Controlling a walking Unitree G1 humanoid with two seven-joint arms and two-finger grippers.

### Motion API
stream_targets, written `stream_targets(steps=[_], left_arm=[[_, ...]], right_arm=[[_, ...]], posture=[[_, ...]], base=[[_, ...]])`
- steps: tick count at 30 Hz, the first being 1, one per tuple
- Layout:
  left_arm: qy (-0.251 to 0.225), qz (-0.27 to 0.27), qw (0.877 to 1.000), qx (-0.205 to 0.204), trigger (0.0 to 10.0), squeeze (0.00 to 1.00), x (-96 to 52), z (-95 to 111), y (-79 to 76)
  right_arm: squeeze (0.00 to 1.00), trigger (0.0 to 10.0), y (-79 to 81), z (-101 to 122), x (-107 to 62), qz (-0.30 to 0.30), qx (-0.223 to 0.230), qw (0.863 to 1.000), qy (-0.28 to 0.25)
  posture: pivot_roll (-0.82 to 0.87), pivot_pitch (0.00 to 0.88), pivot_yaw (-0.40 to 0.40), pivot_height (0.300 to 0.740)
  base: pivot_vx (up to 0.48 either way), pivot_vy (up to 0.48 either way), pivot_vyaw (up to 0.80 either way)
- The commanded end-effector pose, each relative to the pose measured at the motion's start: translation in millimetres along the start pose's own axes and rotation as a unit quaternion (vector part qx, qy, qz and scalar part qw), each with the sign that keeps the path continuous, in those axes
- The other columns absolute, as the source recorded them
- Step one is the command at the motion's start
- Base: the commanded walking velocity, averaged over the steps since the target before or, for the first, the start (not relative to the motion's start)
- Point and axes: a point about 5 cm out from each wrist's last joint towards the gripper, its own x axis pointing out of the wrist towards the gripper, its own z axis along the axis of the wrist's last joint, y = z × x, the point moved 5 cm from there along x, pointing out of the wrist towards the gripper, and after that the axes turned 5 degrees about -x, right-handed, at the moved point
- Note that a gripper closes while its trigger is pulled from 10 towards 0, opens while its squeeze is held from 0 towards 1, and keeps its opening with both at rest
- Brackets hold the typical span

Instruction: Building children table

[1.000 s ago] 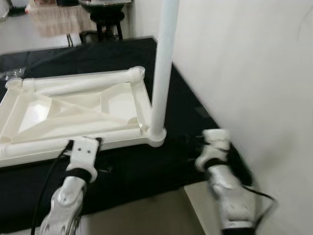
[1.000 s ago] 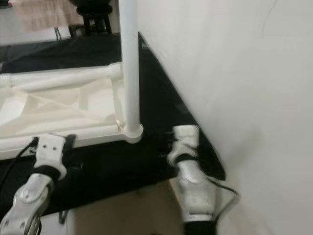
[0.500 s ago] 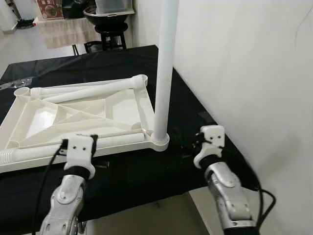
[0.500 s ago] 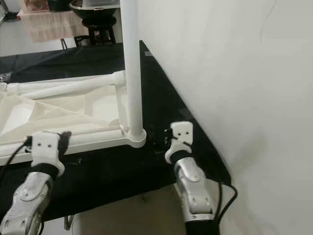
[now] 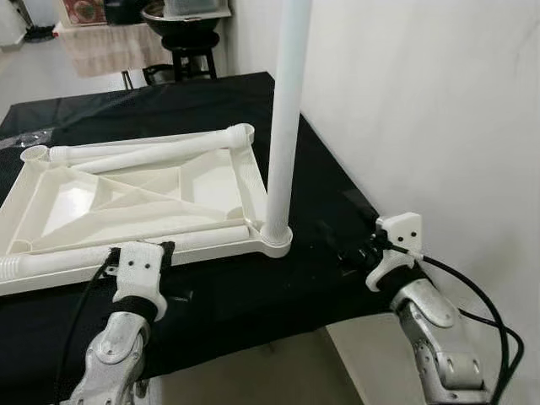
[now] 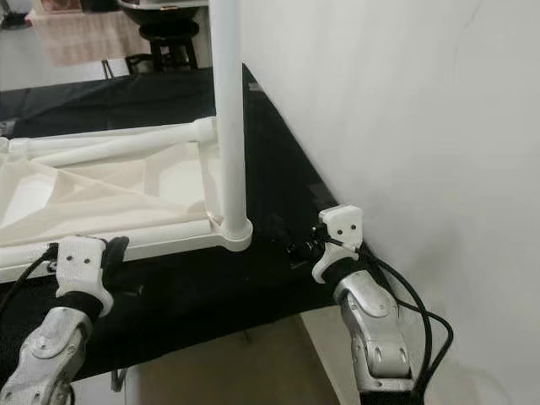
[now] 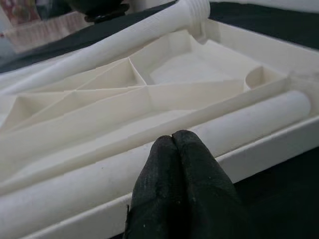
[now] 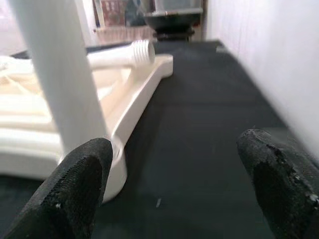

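Left eye view: upturned white plastic tabletop (image 5: pixel 135 190) lies on black cloth-covered surface (image 5: pixel 253 295), one white leg tube (image 5: pixel 283 118) standing upright in its near corner.

Left gripper (image 7: pixel 174 142), fingers pressed together, sits at the near rim; right gripper (image 8: pixel 179 169), spread wide, hovers beside the leg.

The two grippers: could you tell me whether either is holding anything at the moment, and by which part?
Nothing is held. The left gripper is shut and empty just short of the loose leg; the right gripper is open beside the upright leg.
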Motion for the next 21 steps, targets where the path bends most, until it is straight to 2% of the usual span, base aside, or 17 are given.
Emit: stream_targets(steps=[1,4,8,21], left_arm=[[0.012,-0.003,0.999,0.031,10.0,0.00,0.8,-6,-0.3],[0.013,-0.019,0.999,0.038,10.0,0.00,2.2,-5,-7.4],[0.012,-0.027,0.999,0.045,10.0,0.00,1.3,-4,-10.1],[0.009,-0.024,0.998,0.052,10.0,0.00,1.7,-3,-9.9]], right_arm=[[0.00,10.0,10.1,2,0.1,0.013,0.005,1.000,-0.005],[0.00,10.0,24.4,1,-1.9,0.038,0.013,0.999,-0.004],[0.00,10.0,32.2,-2,-5.3,0.058,0.013,0.998,0.003],[0.00,10.0,35.6,0,-2.0,0.061,0.010,0.998,0.001]], posture=[[-0.04,0.157,-0.022,0.740],[-0.04,0.159,-0.018,0.740],[-0.04,0.162,-0.020,0.740],[-0.03,0.160,-0.020,0.740]], base=[[0.000,0.450,0.00],[0.000,0.446,0.00],[0.000,0.446,0.00],[0.000,0.447,0.00]])
